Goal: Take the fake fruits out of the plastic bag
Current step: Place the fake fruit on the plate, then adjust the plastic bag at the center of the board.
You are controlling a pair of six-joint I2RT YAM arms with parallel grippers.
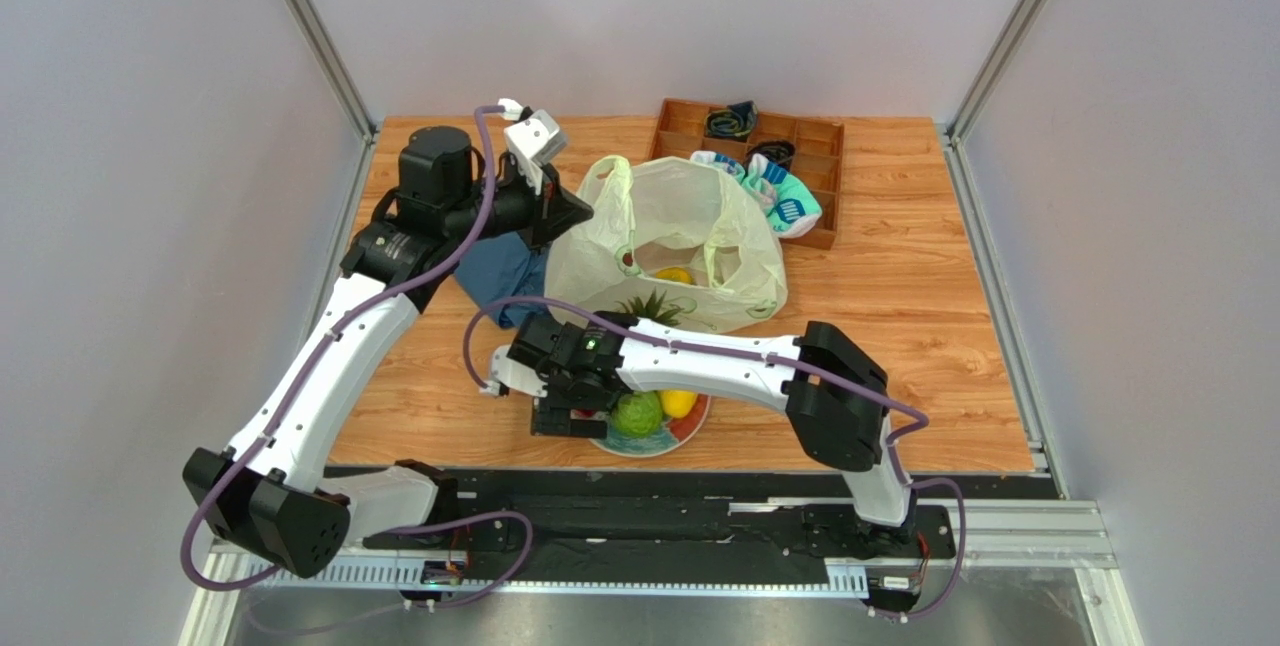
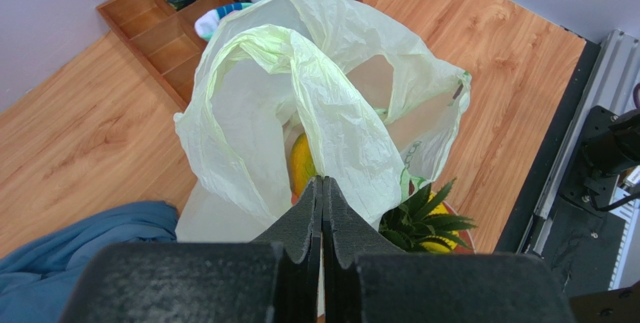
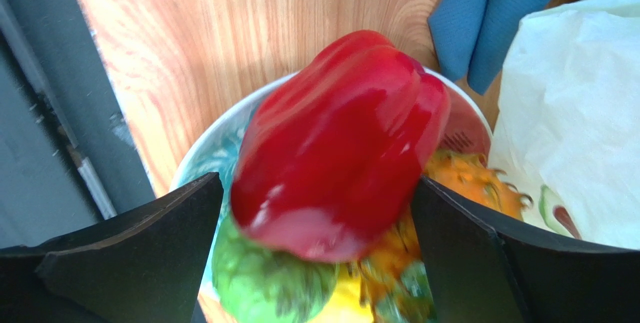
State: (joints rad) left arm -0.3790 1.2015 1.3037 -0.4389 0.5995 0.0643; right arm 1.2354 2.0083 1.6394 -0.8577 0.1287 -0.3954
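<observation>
**Red pepper over the plate, bag standing open**

The right gripper hangs over the plate at the near edge of the table. Its jaws are spread wide, with the red pepper between them. The pepper's lower end is blurred while the fingers are sharp, and a thin gap shows beside one finger, so it looks released rather than grasped. Its long axis slants across the wrist view, from lower left up to upper right.

Under it on the plate lie a green bumpy fruit, a yellow fruit and an orange spiky one.

The left gripper is shut beside the plastic bag, with the jaws pressed together and no film between them. The bag stands at mid-table, just behind the plate, with its loop handles pulled up.

A mango shows through the bag's opening, its long axis roughly up and down in the left wrist view. The pineapple lies on the plate, its green crown fanning towards the bag.

A blue cloth lies beside the bag. A wooden tray with socks sits behind it.
</observation>
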